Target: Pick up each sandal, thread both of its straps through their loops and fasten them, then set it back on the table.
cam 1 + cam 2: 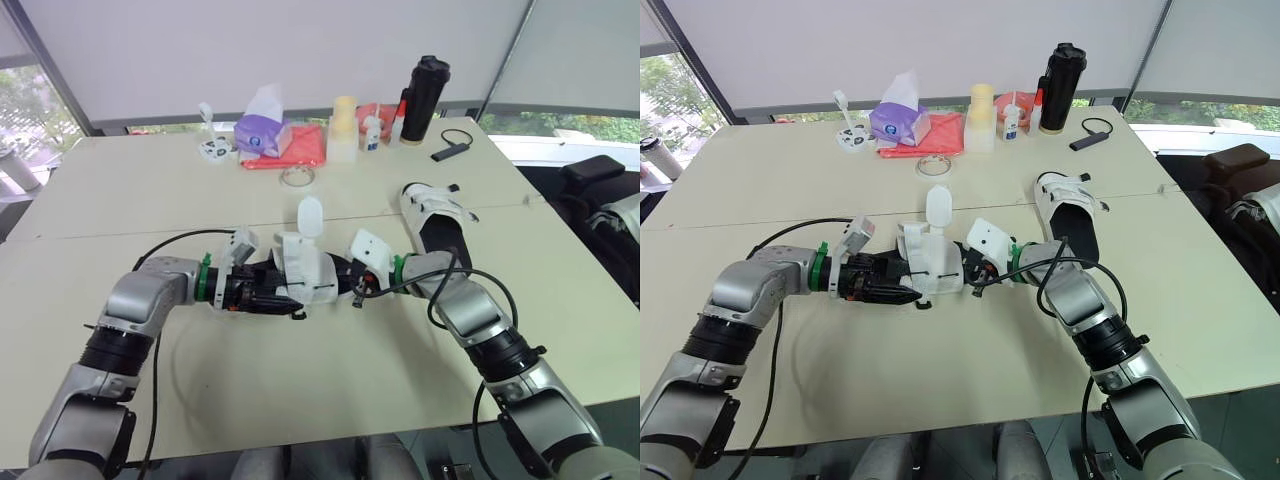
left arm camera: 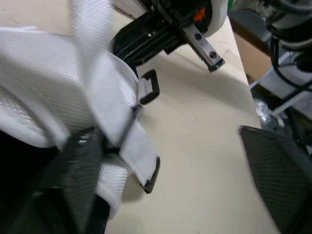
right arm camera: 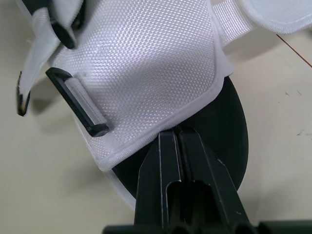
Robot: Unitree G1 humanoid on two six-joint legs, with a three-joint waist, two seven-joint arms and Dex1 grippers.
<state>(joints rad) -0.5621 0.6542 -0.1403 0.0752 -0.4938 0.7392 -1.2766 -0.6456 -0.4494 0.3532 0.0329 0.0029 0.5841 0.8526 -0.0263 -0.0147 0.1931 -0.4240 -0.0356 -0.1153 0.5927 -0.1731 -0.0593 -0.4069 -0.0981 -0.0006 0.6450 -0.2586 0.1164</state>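
Note:
One white sandal with a black sole (image 1: 300, 268) is held just above the table's middle, between my two arms. One strap (image 1: 311, 215) sticks straight up. My right gripper (image 3: 178, 139) is shut on the rim where the white upper meets the sole. A black loop (image 3: 78, 102) lies on the upper close by. My left gripper (image 2: 175, 185) is open, its fingers (image 2: 278, 175) spread wide around the sandal's other end and a loose strap tip (image 2: 148, 173). The second sandal (image 1: 435, 215) lies flat on the table to the right.
Along the far edge stand a purple tissue box (image 1: 262, 132), a red cloth (image 1: 305, 150), a pale container (image 1: 343, 130), small bottles (image 1: 371, 132) and a tall black flask (image 1: 425, 98). A tape ring (image 1: 298, 177) lies nearer. A black chair (image 1: 600, 200) is off the right side.

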